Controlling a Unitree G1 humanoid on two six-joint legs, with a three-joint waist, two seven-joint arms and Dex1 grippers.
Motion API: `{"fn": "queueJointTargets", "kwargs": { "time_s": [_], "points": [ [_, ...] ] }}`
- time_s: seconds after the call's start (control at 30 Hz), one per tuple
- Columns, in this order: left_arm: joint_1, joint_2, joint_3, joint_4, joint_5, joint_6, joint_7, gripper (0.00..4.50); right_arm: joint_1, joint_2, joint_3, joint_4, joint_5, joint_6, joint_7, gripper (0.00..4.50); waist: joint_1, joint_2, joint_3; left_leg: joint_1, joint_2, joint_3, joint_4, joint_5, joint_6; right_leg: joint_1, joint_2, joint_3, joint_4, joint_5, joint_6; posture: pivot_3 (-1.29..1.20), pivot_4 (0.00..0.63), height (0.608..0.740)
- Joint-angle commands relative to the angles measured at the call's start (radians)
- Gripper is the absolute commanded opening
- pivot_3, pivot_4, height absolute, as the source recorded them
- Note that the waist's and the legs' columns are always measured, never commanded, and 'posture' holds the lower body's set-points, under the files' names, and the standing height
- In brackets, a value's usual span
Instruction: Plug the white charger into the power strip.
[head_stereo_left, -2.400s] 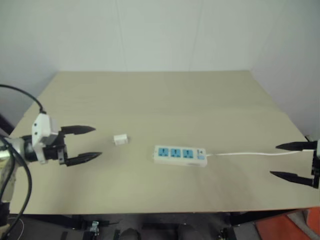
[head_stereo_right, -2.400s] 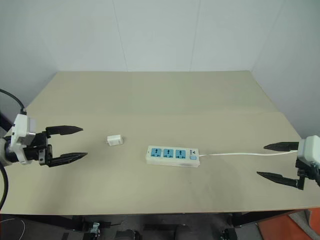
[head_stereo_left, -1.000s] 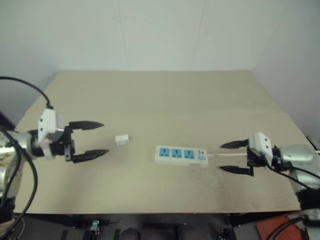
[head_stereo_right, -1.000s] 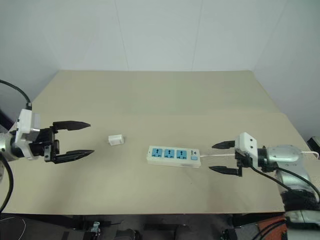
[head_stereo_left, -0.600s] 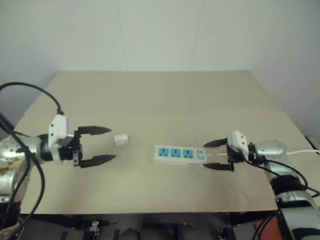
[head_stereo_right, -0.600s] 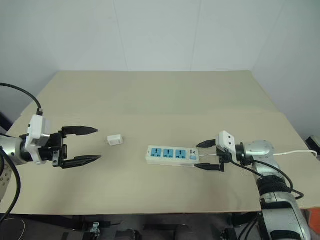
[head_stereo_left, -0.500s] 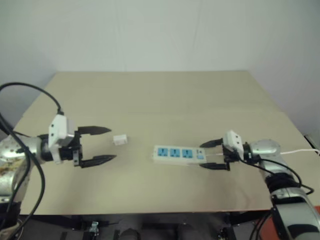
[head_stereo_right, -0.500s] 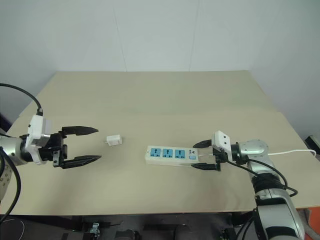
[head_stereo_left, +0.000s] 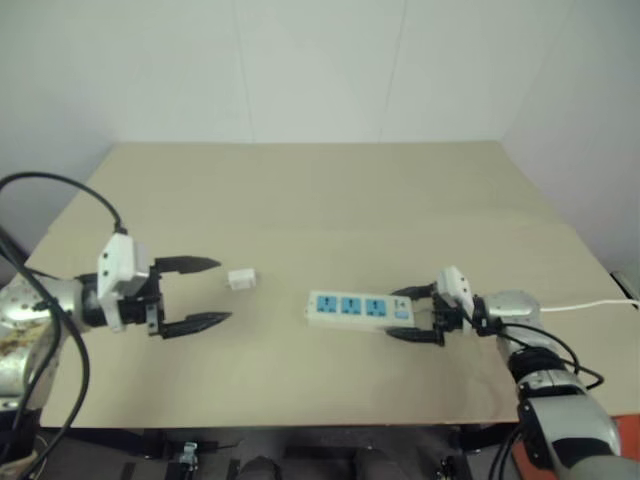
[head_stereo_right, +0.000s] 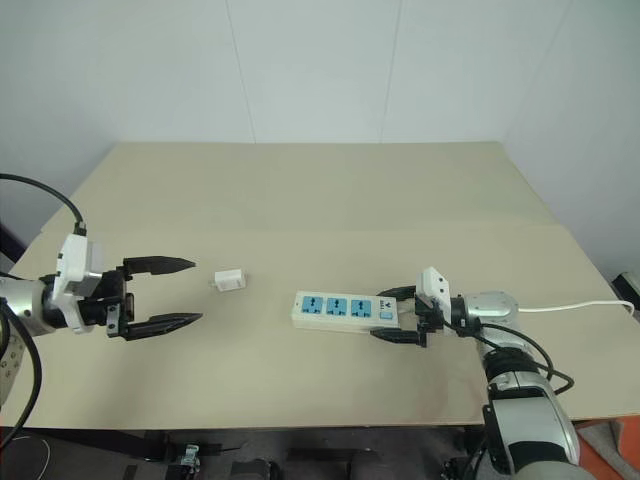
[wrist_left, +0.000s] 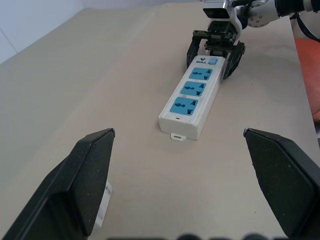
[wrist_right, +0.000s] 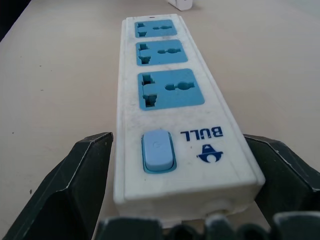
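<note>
Power strip: flat on tan table, mid-front, switch end between the spread fingers of the right gripper, not clamped. Charger: on table, left of strip, apart. Left gripper: fingers wide, empty, near charger. White wall behind.

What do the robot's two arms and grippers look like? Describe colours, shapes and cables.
Each gripper, left and right, has two tapering, pointed black fingers on a black base, with a small white box mounted above. The forearms are silvery metal cylinders. Black cables loop from the left arm and run along the right.
</note>
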Motion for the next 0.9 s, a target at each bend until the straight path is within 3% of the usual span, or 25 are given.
{"fn": "queueJointTargets", "kwargs": {
  "time_s": [0.03,0.2,0.37,0.6,0.73,0.9],
  "points": [
    [-0.016,0.018,0.033,-0.016,-0.019,-0.007,-0.005,4.50,-0.009,-0.001,-0.032,0.013,0.011,-0.055,0.016,4.45,0.000,0.000,0.000,0.000,0.000,0.000,0.000,0.000,0.000,0.000,0.000,0.000,0.000,0.000,0.000,0.00,0.150,0.740],
    [-0.022,0.017,0.026,-0.010,-0.018,-0.010,-0.010,4.50,-0.011,-0.003,-0.034,0.036,0.004,-0.084,0.023,4.45,0.000,0.000,0.000,0.000,0.000,0.000,0.000,0.000,0.000,0.000,0.000,0.000,0.000,0.000,0.000,0.00,0.150,0.740],
    [-0.028,0.007,0.013,-0.011,-0.014,-0.012,-0.007,4.50,-0.011,-0.009,-0.033,0.043,0.012,-0.086,0.062,3.40,0.000,0.000,0.000,0.000,0.000,0.000,0.000,0.000,0.000,0.000,0.000,0.000,0.000,0.000,0.000,0.00,0.150,0.740],
    [-0.100,-0.009,-0.061,-0.001,-0.001,-0.006,-0.029,4.50,-0.015,0.021,-0.036,0.034,0.005,-0.121,0.028,3.40,0.000,0.000,0.000,0.000,0.000,0.000,0.000,0.000,0.000,0.000,0.000,0.000,0.000,0.000,0.000,0.00,0.150,0.740],
    [-0.327,-0.036,-0.206,0.087,0.105,-0.018,-0.019,4.50,-0.023,0.039,-0.029,0.022,0.001,-0.142,0.046,3.40,0.005,0.000,0.000,0.000,0.000,-0.001,0.001,0.000,-0.001,0.000,0.000,-0.001,0.001,0.000,0.000,0.00,0.150,0.740],
    [-0.666,-0.076,-0.407,0.223,0.226,0.132,-0.032,4.50,-0.036,0.053,-0.020,0.033,-0.020,-0.138,0.028,3.40,0.000,0.000,0.000,-0.002,-0.001,-0.002,0.002,0.001,-0.001,0.000,0.001,-0.001,0.001,0.000,0.000,0.00,0.150,0.740]
  ]
}}
